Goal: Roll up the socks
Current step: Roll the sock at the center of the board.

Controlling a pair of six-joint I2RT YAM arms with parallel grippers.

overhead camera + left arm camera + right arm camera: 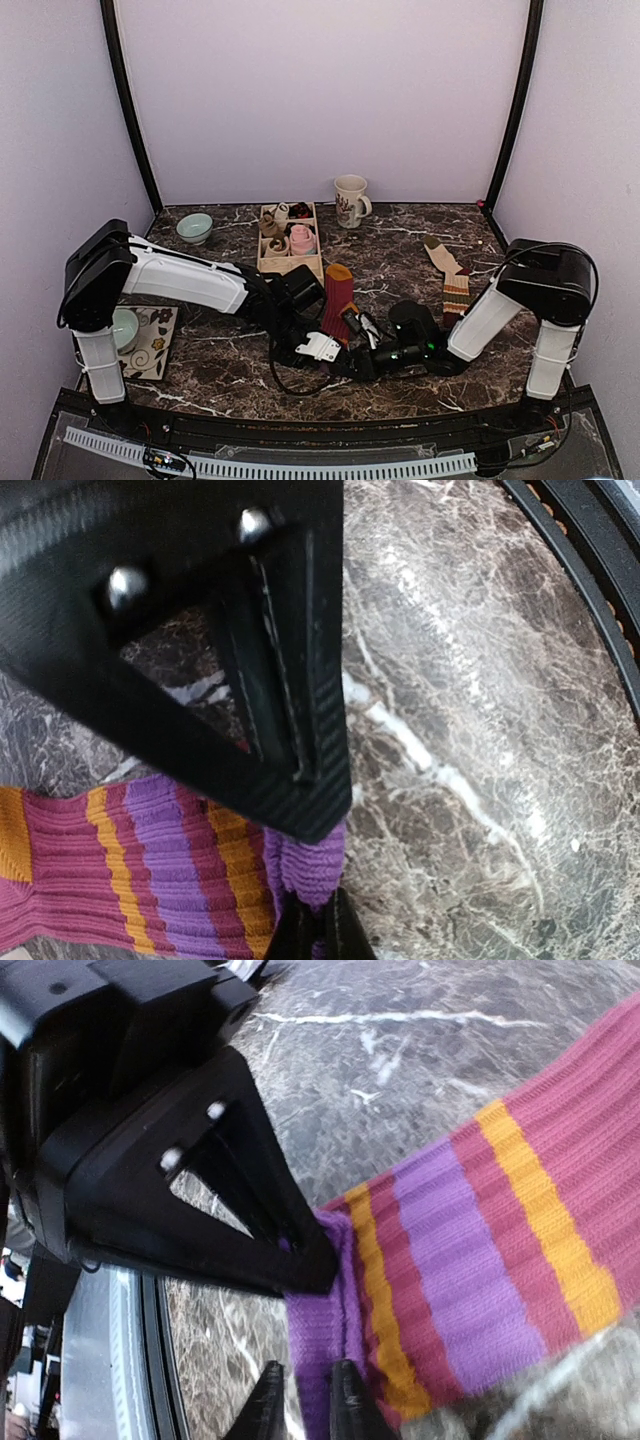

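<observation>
Left wrist view: the left end effector is closed tight, pinching the purple cuff of a striped sock that lies flat on the marble counter. The right end effector sits at the same cuff, its fingers narrowly parted with fabric between them; whether it clamps cannot be told. A second striped sock lies well apart, to the right.

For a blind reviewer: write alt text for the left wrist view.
The black left gripper pinches the purple end of a maroon, purple and orange striped knit sock, lying on a dark veined marble tabletop.
</observation>
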